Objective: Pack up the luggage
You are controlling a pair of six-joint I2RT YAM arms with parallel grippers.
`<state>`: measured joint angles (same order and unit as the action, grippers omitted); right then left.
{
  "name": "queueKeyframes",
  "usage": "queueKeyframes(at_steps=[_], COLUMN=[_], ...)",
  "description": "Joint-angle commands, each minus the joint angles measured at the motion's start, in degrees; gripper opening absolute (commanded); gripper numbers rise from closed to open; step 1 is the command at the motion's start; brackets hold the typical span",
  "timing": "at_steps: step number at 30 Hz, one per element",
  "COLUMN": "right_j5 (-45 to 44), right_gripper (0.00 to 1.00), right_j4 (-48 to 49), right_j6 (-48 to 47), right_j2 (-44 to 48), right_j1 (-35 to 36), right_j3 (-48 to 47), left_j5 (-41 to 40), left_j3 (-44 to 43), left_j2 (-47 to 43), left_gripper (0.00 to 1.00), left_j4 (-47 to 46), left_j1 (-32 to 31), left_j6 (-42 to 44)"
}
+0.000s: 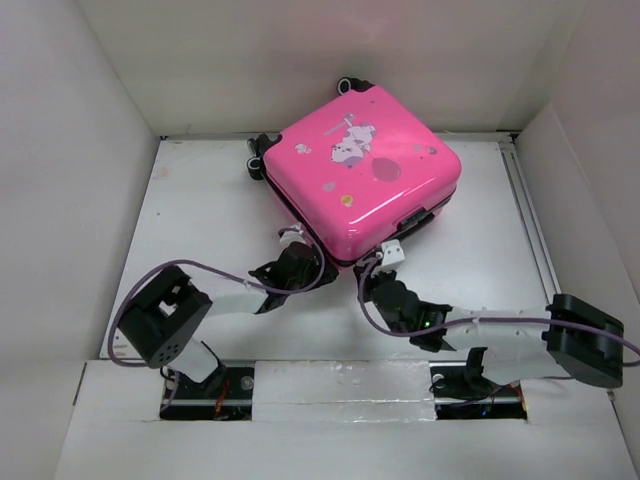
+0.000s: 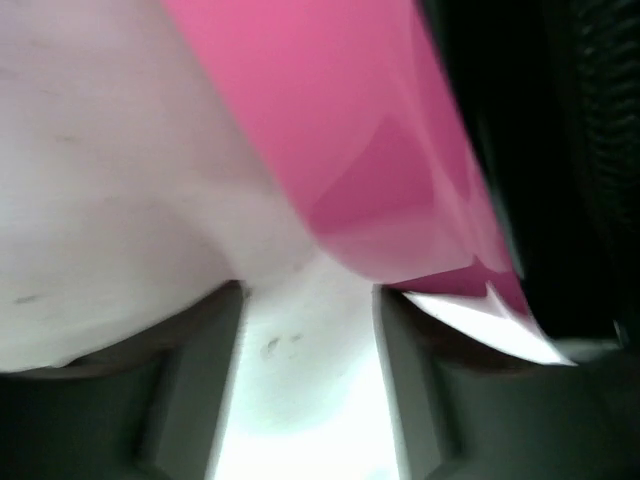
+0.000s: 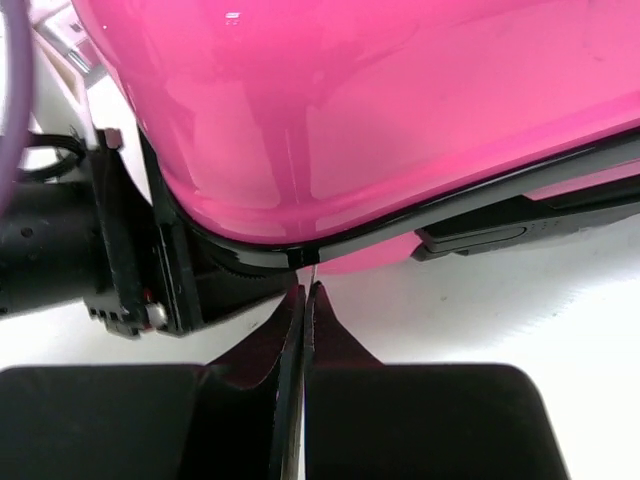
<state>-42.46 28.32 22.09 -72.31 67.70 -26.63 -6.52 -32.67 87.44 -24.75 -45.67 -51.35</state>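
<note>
Closed pink luggage [image 1: 365,175] on a white desk [image 1: 200,230]. At its near edge, left pincer [image 2: 310,288] gapes empty; right pincer [image 3: 307,290] is pressed closed against the seam.

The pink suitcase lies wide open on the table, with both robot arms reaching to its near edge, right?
Not open: the pink suitcase lies shut, its two shells closed together, as the top external view shows. The rest is right.

Pink luggage [image 2: 380,150] — blurred — beyond left gripper's [image 2: 310,297] parted fingers.
</note>
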Motion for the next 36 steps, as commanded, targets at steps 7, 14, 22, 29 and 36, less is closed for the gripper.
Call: queueKeyframes(at_steps=[7,14,22,29,36], right_j5=[26.99,26.72,28.04,28.04,28.57], right_gripper=[0.0,0.0,0.0,0.0,0.0], right_j4=[1.66,-9.58,-10.12,-9.51,-8.37], right_j6=[8.05,8.06,7.53,7.53,7.53], right_j2=[15.51,27.21,28.64,25.82,24.15], right_j1=[4.54,4.54,5.07,5.07,5.07], right_j3=[10.89,13.36,12.83,12.31,12.31], left_j5=[-11.66,2.64,15.56,21.37,23.14], left_j3=[8.23,-2.97,-18.38,-24.19,-27.01], left_j2=[-26.77,-20.23,0.79,12.04,17.32], left_gripper=[0.96,0.99,0.99,0.99,0.88], left_j4=[-3.57,-7.5,-10.85,-16.19,-21.64], left_j1=[13.48,36.34,41.8,42.42,42.42], left_j6=[-2.78,-8.06,-15.97,-20.71,-24.75])
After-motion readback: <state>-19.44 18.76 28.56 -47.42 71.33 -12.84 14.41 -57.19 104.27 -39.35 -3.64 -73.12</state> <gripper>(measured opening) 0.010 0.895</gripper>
